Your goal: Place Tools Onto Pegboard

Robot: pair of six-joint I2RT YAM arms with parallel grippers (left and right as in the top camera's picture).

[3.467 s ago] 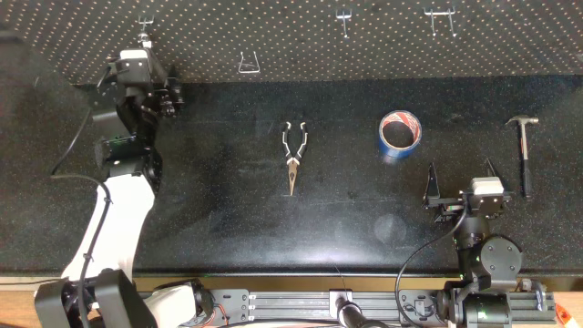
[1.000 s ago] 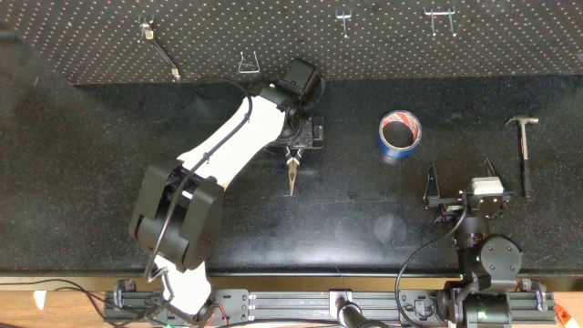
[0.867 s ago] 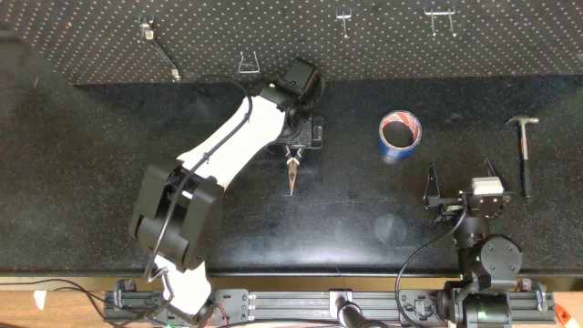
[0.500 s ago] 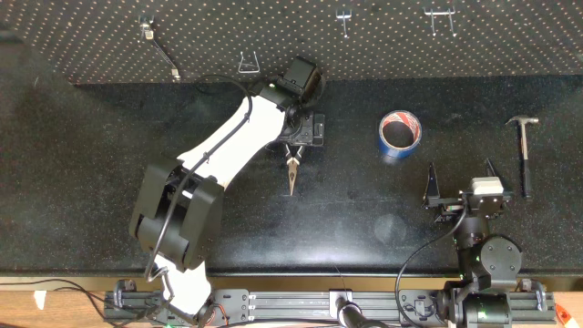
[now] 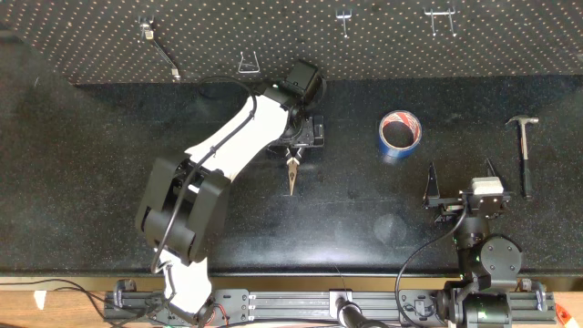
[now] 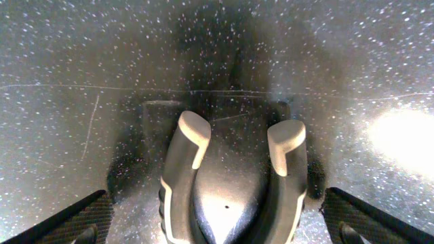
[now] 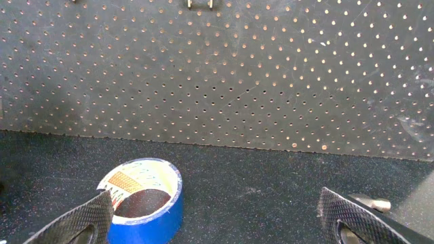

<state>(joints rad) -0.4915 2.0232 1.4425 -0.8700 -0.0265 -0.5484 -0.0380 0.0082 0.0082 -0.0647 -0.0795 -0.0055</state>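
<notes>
Grey-handled pliers (image 5: 291,171) lie mid-table, nose pointing toward the arms' bases. My left gripper (image 5: 301,135) is down over their handle end. In the left wrist view the two handles (image 6: 192,139) run up between my spread fingers (image 6: 74,217), so the left gripper (image 6: 218,220) is open and straddles them. A thin metal tool (image 5: 164,52) hangs on the pegboard (image 5: 383,50) at the left. My right gripper (image 5: 460,185) stands open at the front right, nothing in it. A blue tape roll (image 5: 399,133) (image 7: 141,200) and a hammer (image 5: 524,150) lie on the right.
Metal hooks (image 5: 249,63) (image 5: 343,20) (image 5: 441,20) stick out of the pegboard along the back. The black table (image 5: 109,210) has free room on the left and at the front middle. The hammer's head (image 7: 371,202) lies right of the tape.
The left arm has left the pegboard's left end, where the thin tool now hangs, and come over the pliers. Over the last second it barely shifted. The right arm kept still.
</notes>
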